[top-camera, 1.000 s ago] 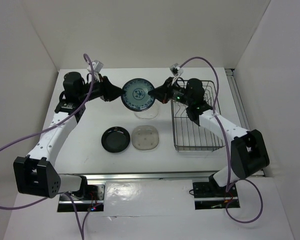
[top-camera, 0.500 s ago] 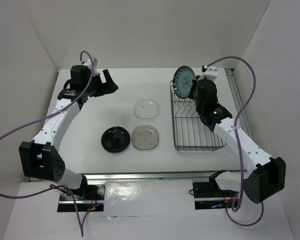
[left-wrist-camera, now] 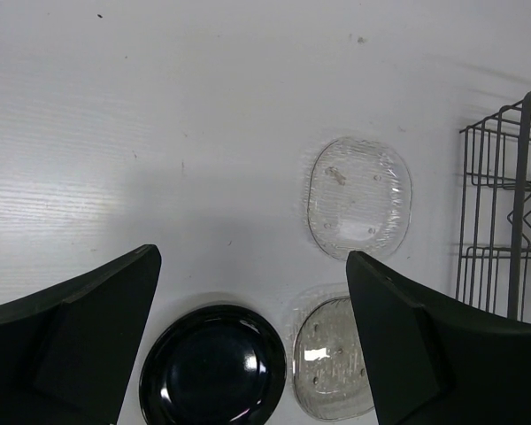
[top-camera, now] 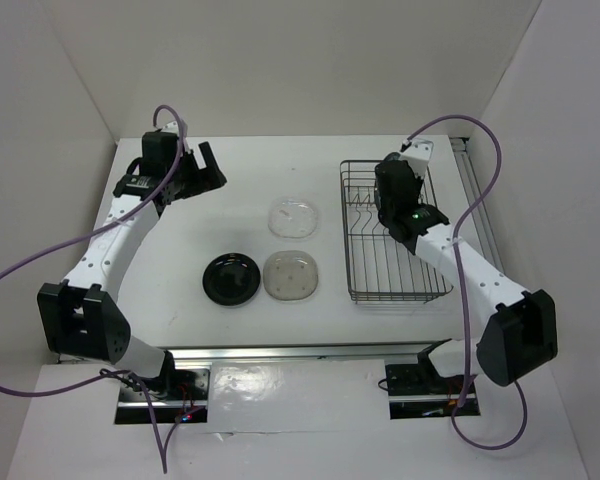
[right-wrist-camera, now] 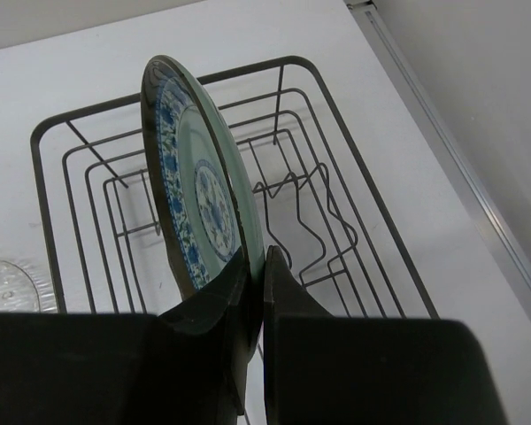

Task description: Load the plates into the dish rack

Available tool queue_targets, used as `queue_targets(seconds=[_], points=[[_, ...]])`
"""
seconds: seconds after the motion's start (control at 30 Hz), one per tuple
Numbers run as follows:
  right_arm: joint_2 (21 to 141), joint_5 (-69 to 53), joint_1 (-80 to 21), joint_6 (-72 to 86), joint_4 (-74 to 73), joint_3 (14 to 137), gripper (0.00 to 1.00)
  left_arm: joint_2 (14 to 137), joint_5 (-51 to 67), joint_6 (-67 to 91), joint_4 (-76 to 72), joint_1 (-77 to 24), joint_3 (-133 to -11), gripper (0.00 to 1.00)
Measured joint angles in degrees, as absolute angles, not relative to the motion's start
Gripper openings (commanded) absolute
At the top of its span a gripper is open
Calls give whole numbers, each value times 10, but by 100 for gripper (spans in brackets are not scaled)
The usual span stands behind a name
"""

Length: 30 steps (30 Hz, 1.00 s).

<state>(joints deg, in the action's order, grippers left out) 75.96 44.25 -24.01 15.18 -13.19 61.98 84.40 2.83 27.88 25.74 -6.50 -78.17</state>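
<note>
The right gripper [right-wrist-camera: 257,266] clamps the plate [right-wrist-camera: 199,199] upright over the rack [right-wrist-camera: 363,208] below. Released clear of the prongs [right-wrist-camera: 294,212], it could topple. The left gripper [left-wrist-camera: 252,305] gapes empty.

Left hand [left-wrist-camera: 250,261] agape, right hand [right-wrist-camera: 258,264] pinching plate [right-wrist-camera: 196,181]

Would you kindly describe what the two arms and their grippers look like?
Both the left arm and the right arm have white links with black joint housings. A purple cable loops along each. The left gripper and right gripper have broad matte black wedge-shaped fingers. A small green light glows on the right arm.
</note>
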Motion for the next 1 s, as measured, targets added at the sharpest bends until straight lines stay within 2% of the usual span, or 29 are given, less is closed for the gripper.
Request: queue_targets(seconds=[0.6,0.7,0.73,0.83,0.87,1.0], points=[[821,413,-249,157,-127,619,2,853,34,287,267,-65,-783,100],[829,411,-252,158,-124,620,16,854,37,287,267,-65,-783,100],[831,407,-252,161,-123,620,25,854,38,287,267,-65,-783,100],[838,401,-253,165,-116,619,44,857,42,287,266,-65,-783,100],[841,401,-253,165,-115,620,54,859,43,287,265,-65,-783,100],[854,397,-253,165,-111,619,60,876,55,287,258,-65,-783,100]])
